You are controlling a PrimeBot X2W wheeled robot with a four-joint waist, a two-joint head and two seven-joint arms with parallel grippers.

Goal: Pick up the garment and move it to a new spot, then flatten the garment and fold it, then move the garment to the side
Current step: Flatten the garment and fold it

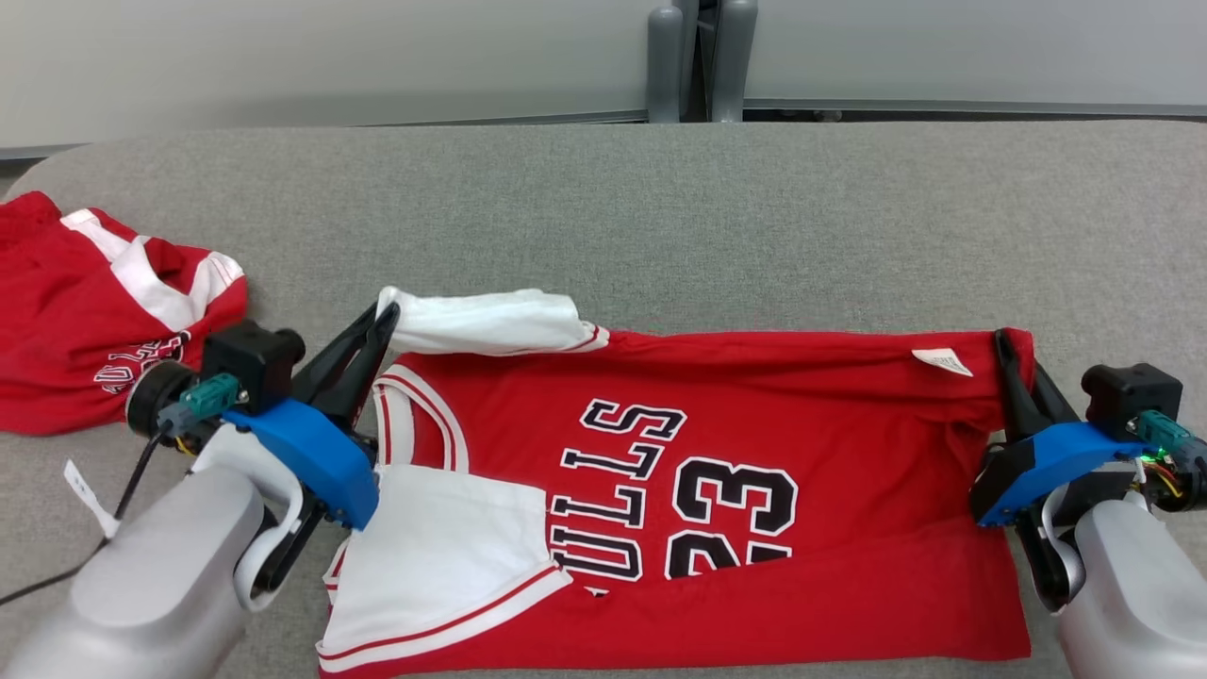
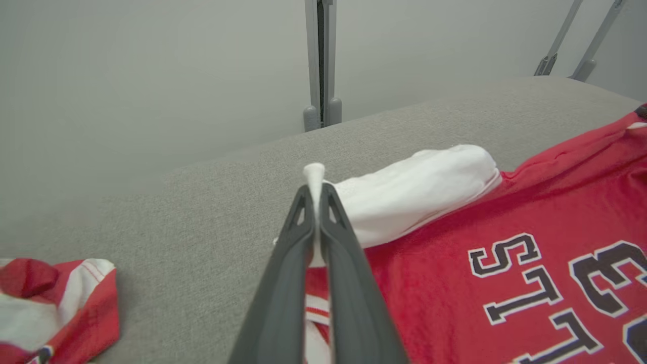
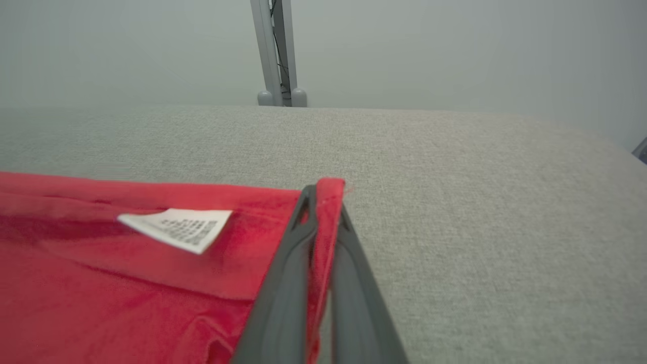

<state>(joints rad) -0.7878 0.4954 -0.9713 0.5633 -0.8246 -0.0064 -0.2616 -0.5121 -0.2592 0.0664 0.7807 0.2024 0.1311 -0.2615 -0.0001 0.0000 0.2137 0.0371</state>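
Observation:
The garment (image 1: 754,443) is a red jersey with white sleeves and black lettering, spread sideways across the grey padded table (image 1: 660,217). My left gripper (image 1: 382,321) is shut on the white sleeve end at its far left corner (image 2: 314,182). At the far right corner my right gripper (image 1: 1004,344) is shut on the red hem (image 3: 328,189), close to a white label (image 3: 177,227). The far edge of the garment runs taut between the two grippers and lifts slightly off the table. A white sleeve (image 1: 443,556) lies folded over the near left part.
A second red and white garment (image 1: 85,311) lies crumpled at the table's left edge, left of my left arm. Grey table surface stretches beyond the jersey to the far edge. A grey metal post (image 1: 702,57) stands behind the table against a pale wall.

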